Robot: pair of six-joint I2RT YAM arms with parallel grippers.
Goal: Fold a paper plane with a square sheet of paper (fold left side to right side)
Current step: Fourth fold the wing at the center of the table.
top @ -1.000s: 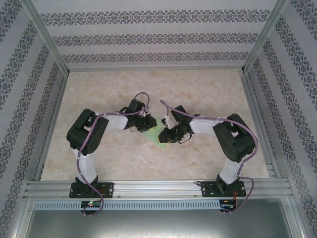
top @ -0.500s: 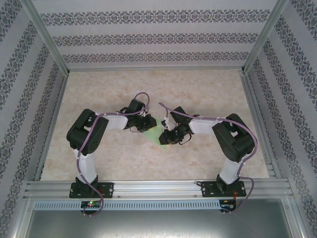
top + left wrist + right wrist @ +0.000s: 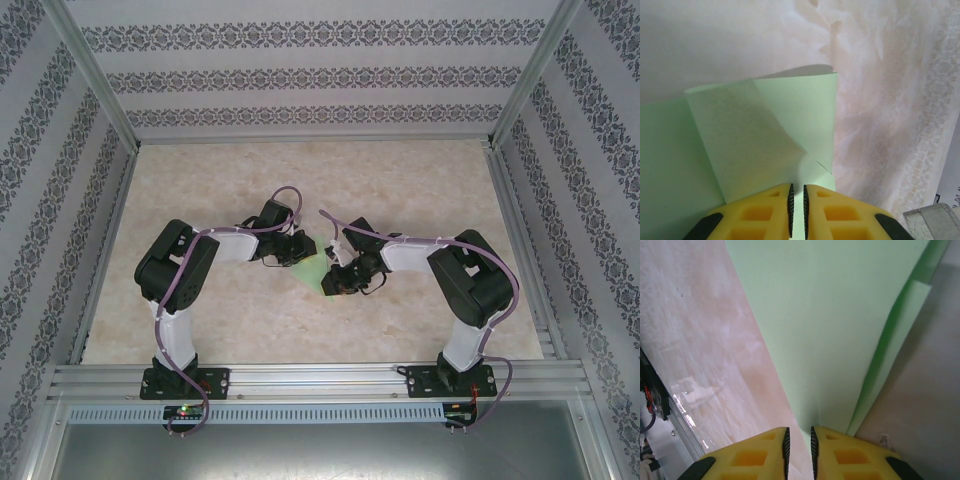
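Marbled table (image 3: 400,180) | left tool (image 3: 797,192) clamped on green paper (image 3: 740,135) | right tool (image 3: 798,437) closing on its other edge

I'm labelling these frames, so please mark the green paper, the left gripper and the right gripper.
green paper (image 3: 310,270), top external view, flat middle of the sheet.
left gripper (image 3: 797,192), left wrist view, midway between the fingertips.
right gripper (image 3: 798,436), right wrist view, midway between the fingertips.

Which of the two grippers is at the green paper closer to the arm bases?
The right gripper: it is closing on the green paper at its near end, while the left gripper holds it farther back.
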